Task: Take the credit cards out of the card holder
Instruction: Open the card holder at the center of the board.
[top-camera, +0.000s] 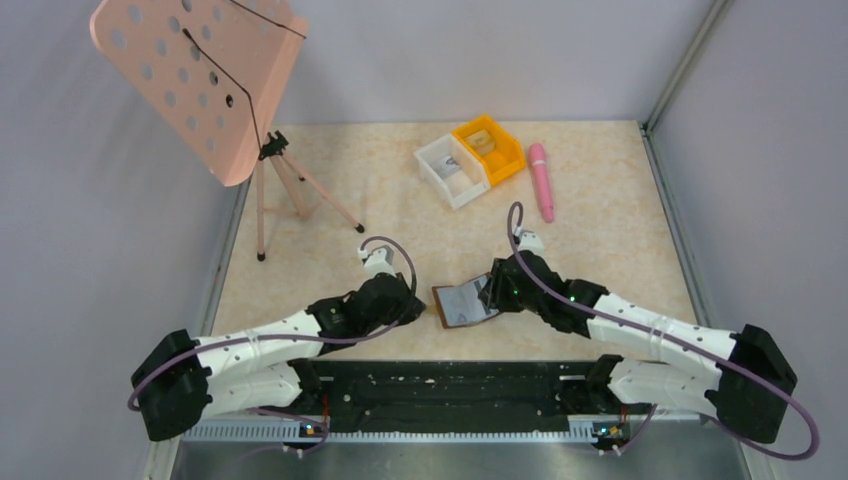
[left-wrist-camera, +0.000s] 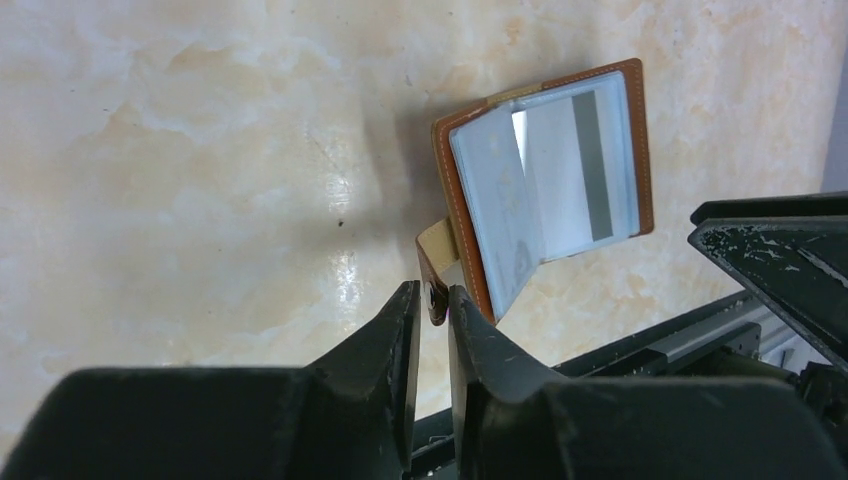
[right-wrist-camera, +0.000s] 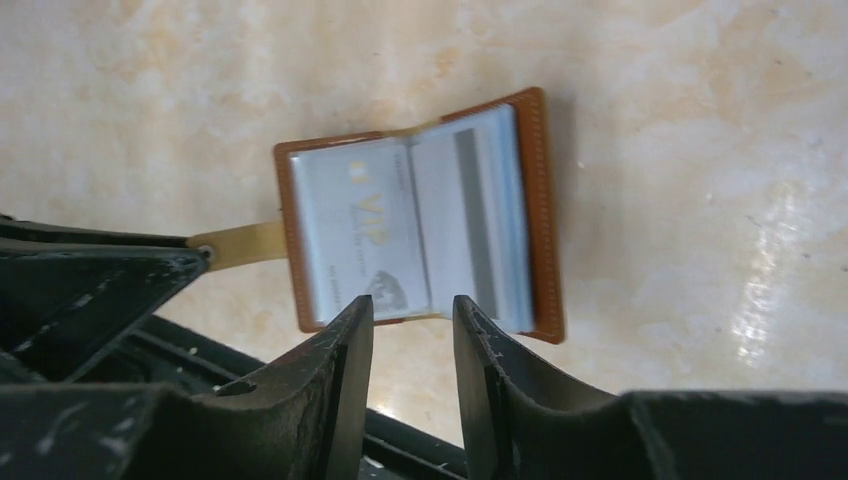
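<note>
Both over the marbled, grey-walled table (top-camera: 400, 200): left gripper (left-wrist-camera: 432, 300) ajar around the card holder (left-wrist-camera: 462, 210) tab (left-wrist-camera: 436, 245), right gripper (right-wrist-camera: 412, 310) wider, empty.

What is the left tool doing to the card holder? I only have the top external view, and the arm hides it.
Observer: In the left wrist view, the card holder lies open and its clasp tab sits between the fingertips of the left tool. I cannot tell whether they grip it.
Operator: Are any cards in it?
Observer: Yes. The right wrist view shows a pale card printed VIP inside one pocket.
Operator: And the right tool?
Observer: The right tool is open, its fingertips close to the middle of the holder's near edge, with nothing held.
</note>
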